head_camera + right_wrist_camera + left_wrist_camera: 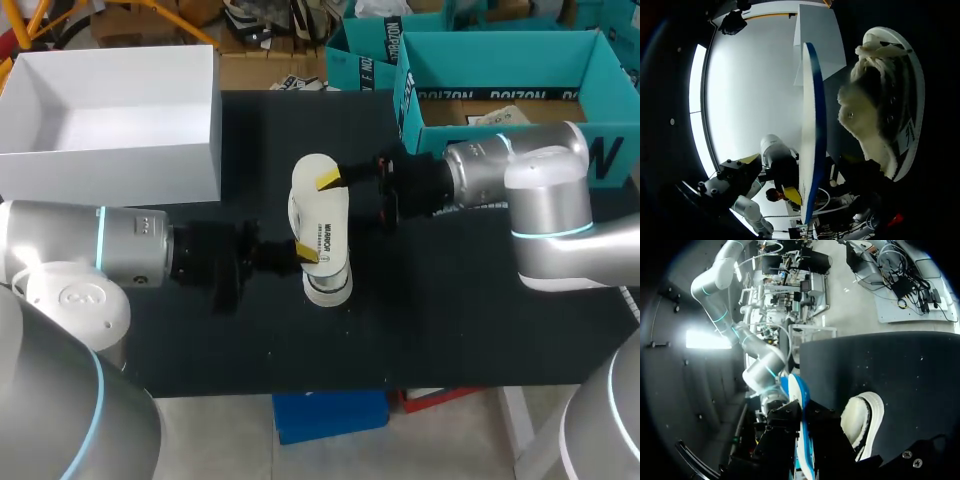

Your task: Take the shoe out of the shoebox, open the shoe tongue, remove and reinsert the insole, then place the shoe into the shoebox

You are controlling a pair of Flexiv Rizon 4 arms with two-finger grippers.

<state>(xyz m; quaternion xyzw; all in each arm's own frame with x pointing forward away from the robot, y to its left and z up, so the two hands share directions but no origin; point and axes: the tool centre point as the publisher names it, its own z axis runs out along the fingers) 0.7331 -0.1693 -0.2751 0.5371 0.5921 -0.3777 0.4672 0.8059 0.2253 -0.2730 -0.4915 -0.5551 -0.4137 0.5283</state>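
Black covers the surface (pixel 450 320), which carries a white shoebox (pixel 110 150) at the far left and teal boxes (pixel 500 60) at the far right. Between them, near the middle, the shoe (pixel 328 288) stands out of the shoebox on the surface, well apart from it. Over the shoe we hold the insole (pixel 322 215), its white printed face up, hiding most of the shoe in the head view. Our left arm (pixel 120 245) comes in from the left, and the left jaws pinch the insole's near end. Our right arm (pixel 520 170) comes in from the right, and the right jaws pinch its far end. In the left wrist view the insole (pixel 801 410) shows edge-on with a blue underside, and the shoe (pixel 867 415) lies just beside it with its fleecy lining showing. The right wrist view gives the same pairing of insole (pixel 812 125) and shoe (pixel 890 100).
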